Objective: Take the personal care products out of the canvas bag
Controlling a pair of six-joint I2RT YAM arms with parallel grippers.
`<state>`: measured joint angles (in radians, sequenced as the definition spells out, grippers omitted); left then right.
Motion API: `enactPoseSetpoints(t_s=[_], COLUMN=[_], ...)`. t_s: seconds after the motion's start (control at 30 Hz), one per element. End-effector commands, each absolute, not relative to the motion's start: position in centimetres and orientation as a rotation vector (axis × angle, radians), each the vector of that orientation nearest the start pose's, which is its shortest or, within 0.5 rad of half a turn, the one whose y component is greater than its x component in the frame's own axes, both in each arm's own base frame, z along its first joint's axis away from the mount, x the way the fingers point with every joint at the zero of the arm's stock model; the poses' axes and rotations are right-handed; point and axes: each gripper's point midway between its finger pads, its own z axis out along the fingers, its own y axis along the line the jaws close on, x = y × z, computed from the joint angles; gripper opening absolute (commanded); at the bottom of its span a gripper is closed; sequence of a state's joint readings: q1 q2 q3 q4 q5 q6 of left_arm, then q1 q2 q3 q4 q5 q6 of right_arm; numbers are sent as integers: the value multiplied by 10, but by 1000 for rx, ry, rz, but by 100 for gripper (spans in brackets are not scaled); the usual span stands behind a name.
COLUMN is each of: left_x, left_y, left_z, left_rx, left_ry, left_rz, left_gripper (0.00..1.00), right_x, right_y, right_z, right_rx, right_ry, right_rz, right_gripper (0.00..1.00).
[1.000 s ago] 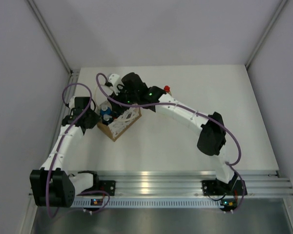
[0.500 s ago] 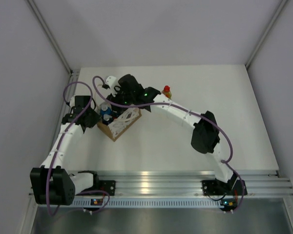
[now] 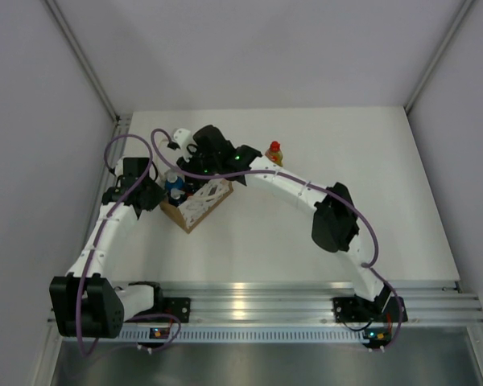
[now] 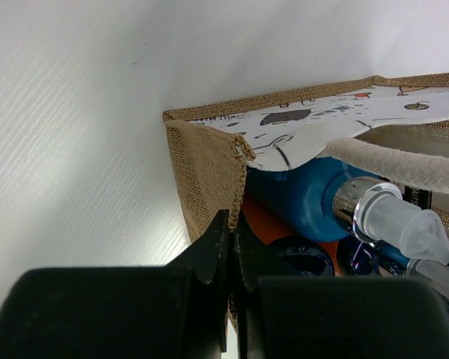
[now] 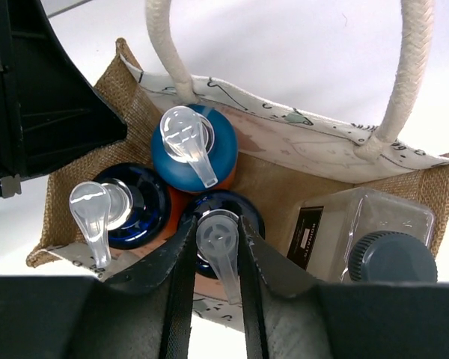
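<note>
The canvas bag [image 3: 195,205] stands at the table's left; its tan rim [image 5: 135,97] and white cord handles [image 5: 404,82] show from above. Inside stand three orange-and-blue pump bottles [image 5: 187,149] and a flat clear bottle with a dark round cap [image 5: 389,258]. My right gripper [image 5: 218,243] reaches into the bag, shut on the pale pump cap of the nearest orange-and-blue bottle [image 5: 224,213]. My left gripper [image 4: 236,224] is shut on the bag's woven corner edge [image 4: 209,164]. A yellow bottle with a red cap [image 3: 274,151] stands on the table behind the right arm.
The left gripper's black body [image 5: 37,97] sits close beside the bag's left rim. The bag's netted side [image 3: 205,201] faces front right. White walls enclose the table at the back and on both sides.
My right gripper's jaws have closed onto the pump cap. The right arm has shifted left, uncovering the yellow bottle. The left gripper has kept its hold.
</note>
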<state>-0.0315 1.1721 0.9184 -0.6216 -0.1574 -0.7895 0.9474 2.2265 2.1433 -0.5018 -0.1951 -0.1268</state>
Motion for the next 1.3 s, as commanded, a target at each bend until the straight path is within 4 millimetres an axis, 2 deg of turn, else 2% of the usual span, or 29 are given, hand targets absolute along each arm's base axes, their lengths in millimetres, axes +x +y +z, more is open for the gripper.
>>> enactPoseSetpoints(t_s=[0.0, 0.07, 0.13, 0.37, 0.77, 1.13, 1.27], left_x=[307, 306, 306, 307, 307, 307, 306], left_y=[-11, -11, -11, -10, -9, -8, -8], left_z=[144, 143, 144, 144, 143, 142, 140], left_rx=[-957, -959, -960, -964, -981, -983, -985], left_ry=[2264, 2266, 2264, 2260, 2255, 2255, 2260], left_rz=[-173, -169, -169, -161, -157, -152, -146], left_gripper=[0, 0, 0, 0, 0, 0, 0], right_x=[339, 338, 338, 341, 344, 336, 330], right_y=[517, 517, 516, 516, 503, 484, 473], right_z=[213, 215, 216, 226, 305, 354, 379], right_rx=[-1231, -1231, -1232, -1208, -1065, -992, -968], right_ry=[1792, 1788, 1785, 1777, 1685, 1639, 1607], right_rz=[682, 684, 681, 680, 681, 699, 710], right_gripper=[9, 8, 0, 0, 0, 0, 0])
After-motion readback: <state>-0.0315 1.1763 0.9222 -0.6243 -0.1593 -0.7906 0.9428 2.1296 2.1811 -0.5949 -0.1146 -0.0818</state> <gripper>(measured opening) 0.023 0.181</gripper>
